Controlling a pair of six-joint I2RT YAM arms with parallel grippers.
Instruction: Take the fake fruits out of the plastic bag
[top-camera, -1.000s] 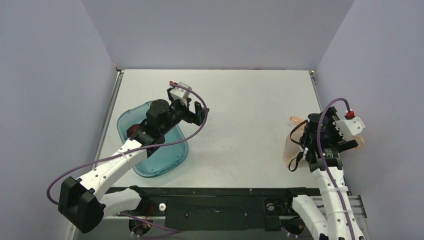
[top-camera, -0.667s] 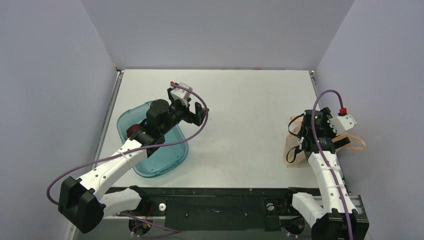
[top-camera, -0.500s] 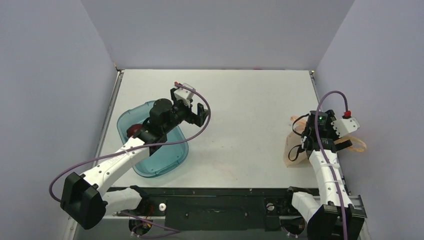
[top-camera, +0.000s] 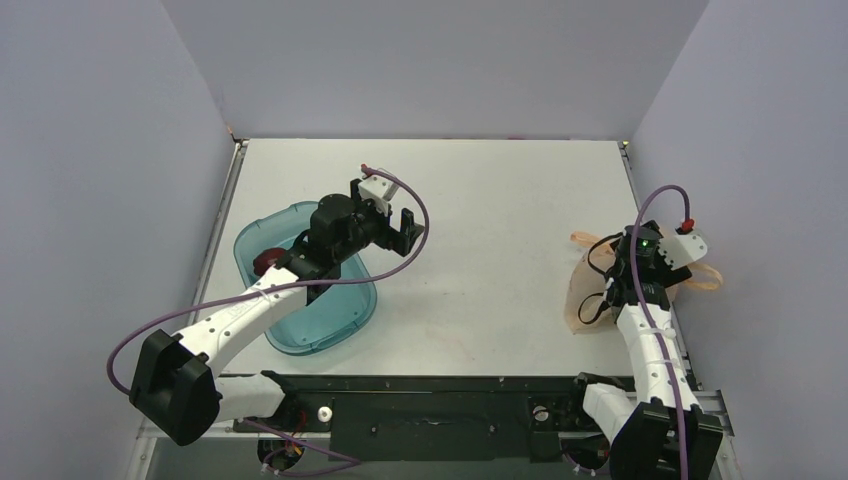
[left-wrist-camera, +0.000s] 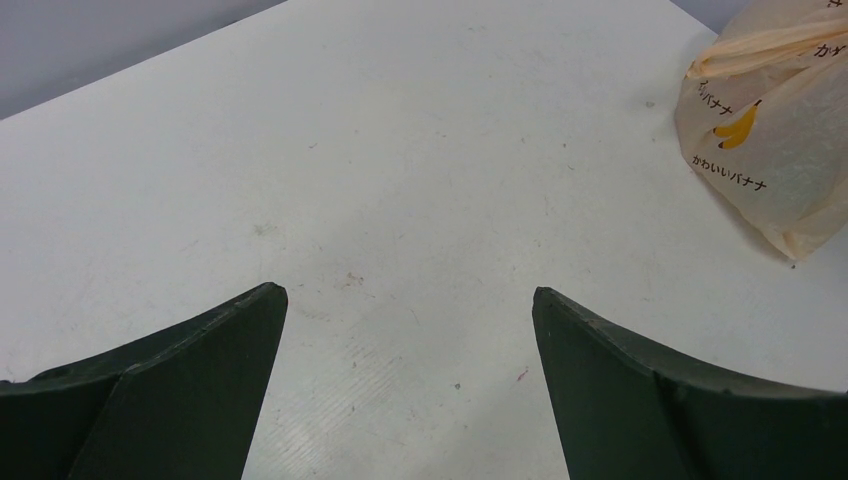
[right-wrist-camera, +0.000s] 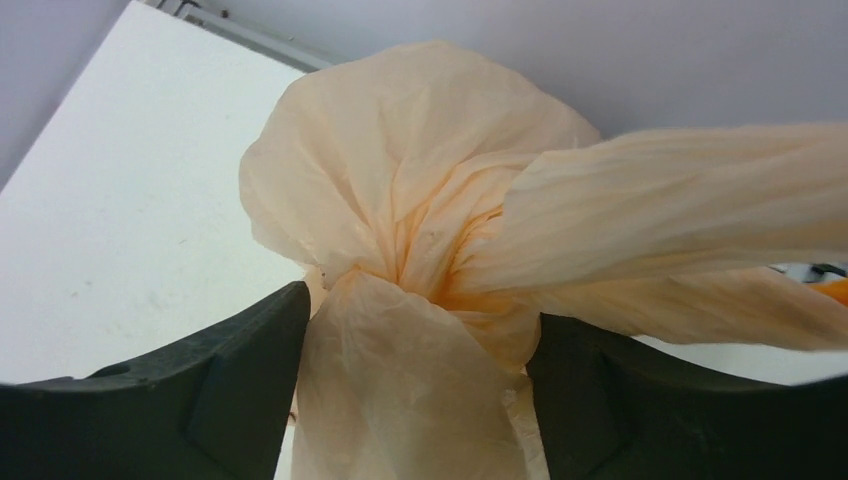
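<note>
top external view showed the white counter (top-camera: 480, 190) with a teal tray (top-camera: 345, 322) at the left and the bag (top-camera: 582, 300) slumped near the right edge, well apart from it. one red fruit (top-camera: 266, 262) lay in the tray. whether others remained in the bag could not be told, since its film hid them.

the left tool (left-wrist-camera: 410, 295) hung over bare counter near the tray, fingers wide apart and holding nothing. the right tool (right-wrist-camera: 420, 305) sat at the bag's top, where the film was gathered into a twisted neck with a handle loop trailing right. the neck filled the gap and touched both fingers, but they stood wide, not pinched down.

the bag looked very light, thin, soft and slippery. it would likely crumple and slide rather than keep its shape, and might tear if yanked. the bunched neck or a handle loop seemed the surest hold, being several layers thick. any fruit would be small, hard and glossy, best taken across its middle.
</note>
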